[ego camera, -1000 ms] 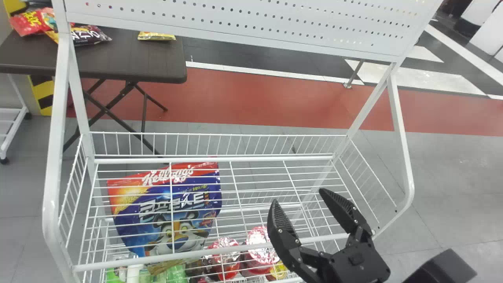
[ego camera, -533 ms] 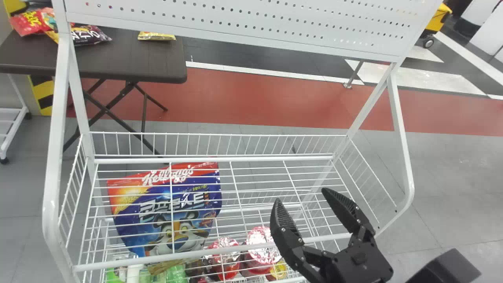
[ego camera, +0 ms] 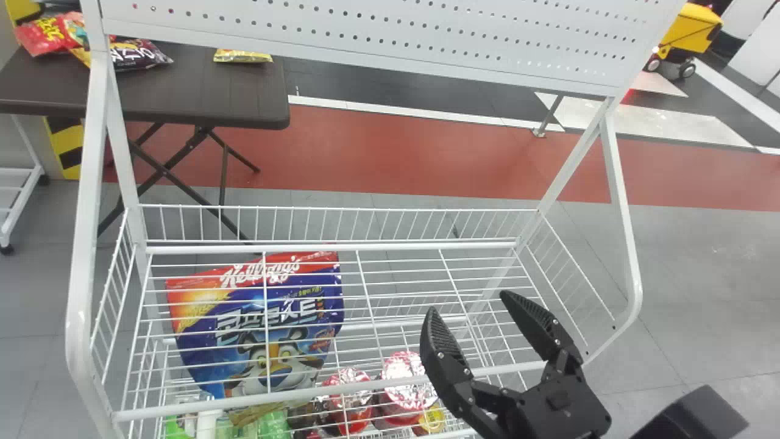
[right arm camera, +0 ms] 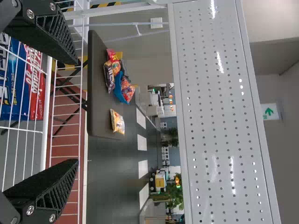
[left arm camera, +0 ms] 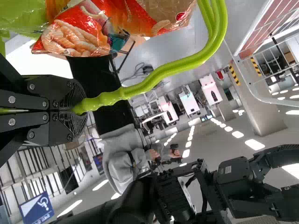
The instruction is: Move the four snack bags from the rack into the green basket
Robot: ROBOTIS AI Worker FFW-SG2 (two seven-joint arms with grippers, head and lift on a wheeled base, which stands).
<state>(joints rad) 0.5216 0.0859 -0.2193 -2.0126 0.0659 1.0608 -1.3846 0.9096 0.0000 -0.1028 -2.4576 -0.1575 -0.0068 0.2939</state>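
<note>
My right gripper (ego camera: 468, 305) is open above the right front part of the white wire rack (ego camera: 329, 249). In the right wrist view, the right gripper (right arm camera: 74, 112) has its fingers wide apart with nothing between them. My left gripper (left arm camera: 78, 109) is shut on the green basket's handle (left arm camera: 154, 83) in the left wrist view. Beside that handle are an orange-red snack bag (left arm camera: 77, 39) and another shiny orange bag (left arm camera: 133, 16). A blue and red cereal bag (ego camera: 262, 329) shows through the rack's upper wires, on the left side.
Red-lidded tubs (ego camera: 405, 387) stand low at the rack's front. White posts (ego camera: 91, 231) and a perforated panel (ego camera: 365, 36) frame the rack. Behind it, a dark table (ego camera: 213, 91) holds several other bags (ego camera: 131, 55). A yellow wheeled machine (ego camera: 691, 30) is far back right.
The right gripper has shifted slightly to the right and stays open. A yellow wheeled machine has come into view at the far right back.
</note>
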